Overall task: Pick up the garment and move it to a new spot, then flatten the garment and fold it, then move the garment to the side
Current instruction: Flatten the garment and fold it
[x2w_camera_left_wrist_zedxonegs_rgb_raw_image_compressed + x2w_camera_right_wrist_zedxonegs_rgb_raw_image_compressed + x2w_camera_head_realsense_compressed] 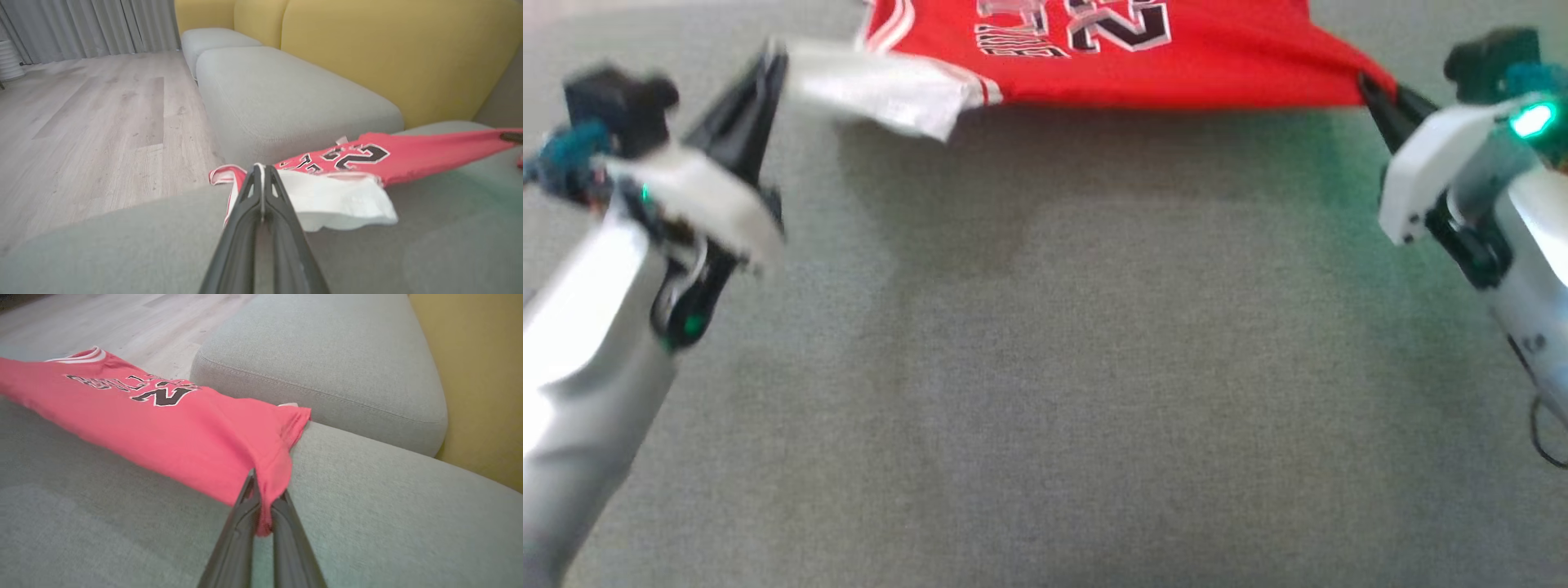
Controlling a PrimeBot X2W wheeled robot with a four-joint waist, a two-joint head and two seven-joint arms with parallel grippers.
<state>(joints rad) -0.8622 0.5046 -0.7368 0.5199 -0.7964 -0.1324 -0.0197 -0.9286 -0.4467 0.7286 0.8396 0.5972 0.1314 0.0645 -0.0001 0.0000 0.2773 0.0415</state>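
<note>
the red garment point(1176, 73) is hanging stretched over the grey sofa seat point(1045, 367), left claw point(772, 61) squeezing its white sleeve point(882, 90), right claw point(1364, 82) squeezing its red edge, yellow cushions point(388, 53) sitting behind the seat.

The head view looks steeply down from above onto a grey-green woven fabric cushion point(1045, 367). The red Bulls jersey garment point(1143, 65) is cut by the top edge, and the left gripper point(774, 64) and right gripper point(1365, 83) enter from the two sides. The left wrist view sits low and close along its own dark fingers point(245, 228). It faces across the cushion towards a pale grey upholstered seat point(286, 94), yellow padded backrests point(388, 53), light wooden floor point(90, 114) and grey curtains point(90, 24). The right wrist view, equally low and near, faces over the garment's red corner towards the same grey seat and floor. All three share the stretched garment and the cushion beneath it.
</note>
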